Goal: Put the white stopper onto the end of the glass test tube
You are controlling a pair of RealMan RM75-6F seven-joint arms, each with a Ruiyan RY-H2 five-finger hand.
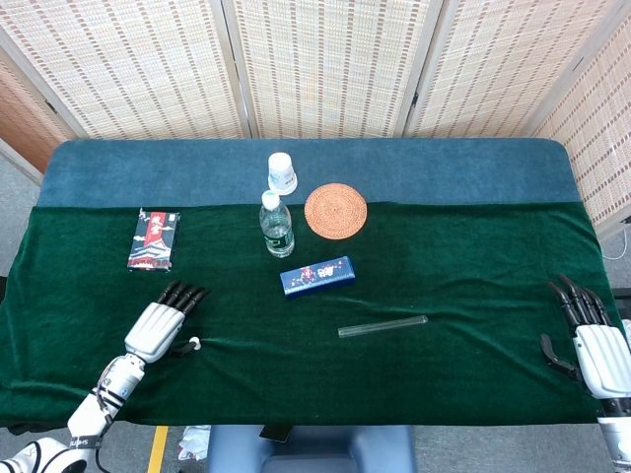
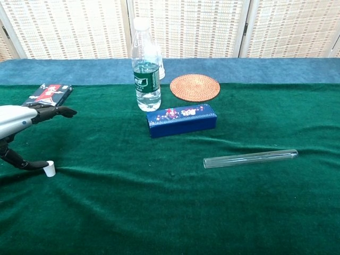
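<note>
The left hand [image 1: 161,327] lies low over the green cloth [image 1: 444,266] near the table's front left corner, fingers extended and apart, holding nothing. Its thumb tip touches the white stopper [image 2: 50,169], which stands on the cloth with its opening upward. The glass test tube [image 2: 251,158] lies on its side on the cloth, well apart to the right, in front of the blue box [image 2: 181,120]. The right hand [image 1: 595,350] hovers above the table's right edge, fingers straight and spread, empty.
</note>
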